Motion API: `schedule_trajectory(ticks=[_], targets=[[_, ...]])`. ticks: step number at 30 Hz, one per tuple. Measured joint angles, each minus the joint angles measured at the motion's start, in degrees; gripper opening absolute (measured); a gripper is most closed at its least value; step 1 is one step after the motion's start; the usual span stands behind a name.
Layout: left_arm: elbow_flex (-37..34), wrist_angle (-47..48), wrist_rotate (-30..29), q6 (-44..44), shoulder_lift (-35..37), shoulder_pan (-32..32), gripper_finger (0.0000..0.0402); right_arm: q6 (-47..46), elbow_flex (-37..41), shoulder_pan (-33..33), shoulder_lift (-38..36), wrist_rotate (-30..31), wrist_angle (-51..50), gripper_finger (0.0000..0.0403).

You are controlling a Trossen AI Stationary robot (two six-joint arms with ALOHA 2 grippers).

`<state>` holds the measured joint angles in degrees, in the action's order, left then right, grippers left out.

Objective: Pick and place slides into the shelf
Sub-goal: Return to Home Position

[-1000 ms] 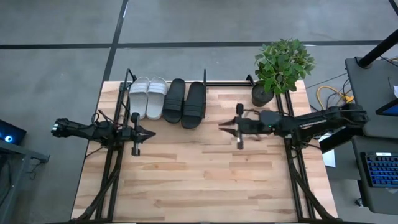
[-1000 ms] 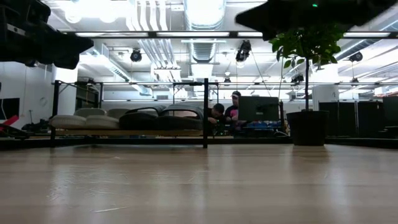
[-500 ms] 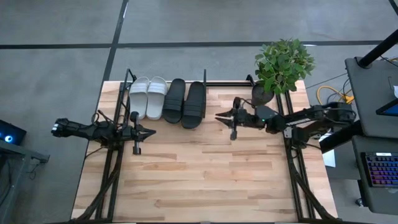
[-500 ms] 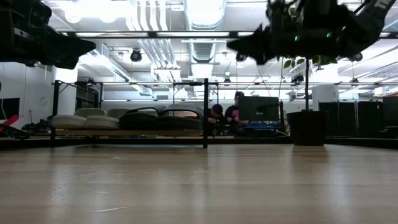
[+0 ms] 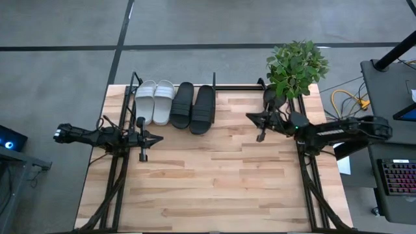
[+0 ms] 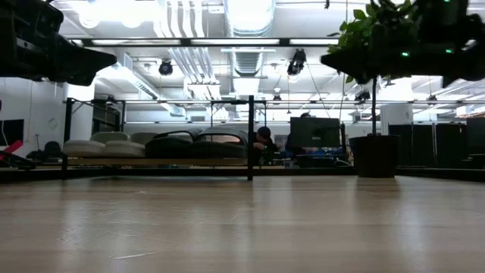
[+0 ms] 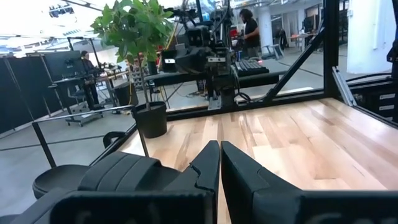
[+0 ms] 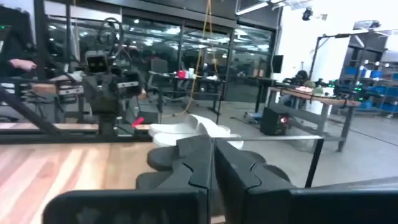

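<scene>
White slides and black slides sit side by side in the shelf at the table's far edge, toward its left corner. Left gripper hovers by the left edge, fingers clenched on nothing. Right gripper hangs near the potted plant, fingers pressed together, empty.

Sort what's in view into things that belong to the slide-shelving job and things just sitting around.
Job:
light slides and black slides, all four on the shelf
left end effector and right end effector, both shut, holding nothing

Just there:
potted plant
keyboard
person in the room behind
</scene>
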<state>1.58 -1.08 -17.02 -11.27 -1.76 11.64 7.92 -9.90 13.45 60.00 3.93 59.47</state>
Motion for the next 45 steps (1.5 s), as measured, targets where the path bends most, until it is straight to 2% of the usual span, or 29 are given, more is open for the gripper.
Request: schedule_trajectory(ticks=[5,13,17,20,22,25,32,36,41,45], targets=[[0.0,0.1,-0.4,0.0,0.1,0.0,0.0,0.1,4.8,0.9,-8.7,-0.3,-5.0,0.0009],[0.0,0.1,-0.7,0.3,0.0,0.0,0.0,-4.7,5.4,9.9,-17.9,-11.7,-17.6,0.0008],[0.0,0.1,-0.9,0.4,0.1,0.0,0.0,-5.6,4.8,10.1,-21.6,-11.8,-22.9,0.0009],[0.0,0.1,-0.9,0.4,0.1,0.0,0.0,-7.4,7.1,8.0,-25.3,-11.3,-22.9,0.0008],[0.0,0.1,-0.9,0.4,0.1,0.0,0.0,-9.3,9.4,5.9,-28.0,-8.9,-23.9,0.0008],[0.0,0.1,-0.9,0.4,0.1,0.0,0.0,-10.5,9.4,0.9,-31.7,-3.9,-31.8,0.0008],[0.0,0.1,-0.8,0.5,0.1,0.0,0.0,-6.0,9.3,-12.8,-39.7,8.8,-36.1,0.0008],[0.0,0.1,-0.8,0.5,0.0,0.0,0.0,-7.6,9.3,-18.1,-45.0,15.2,-46.0,0.0008],[0.1,0.5,-0.8,0.7,0.2,0.0,0.0,-4.6,9.3,-21.3,-52.7,16.9,-48.6,0.0008],[0.7,2.7,-0.7,3.1,0.2,0.0,0.0,-6.7,9.2,-21.7,-58.8,16.6,-56.7,0.0008]])
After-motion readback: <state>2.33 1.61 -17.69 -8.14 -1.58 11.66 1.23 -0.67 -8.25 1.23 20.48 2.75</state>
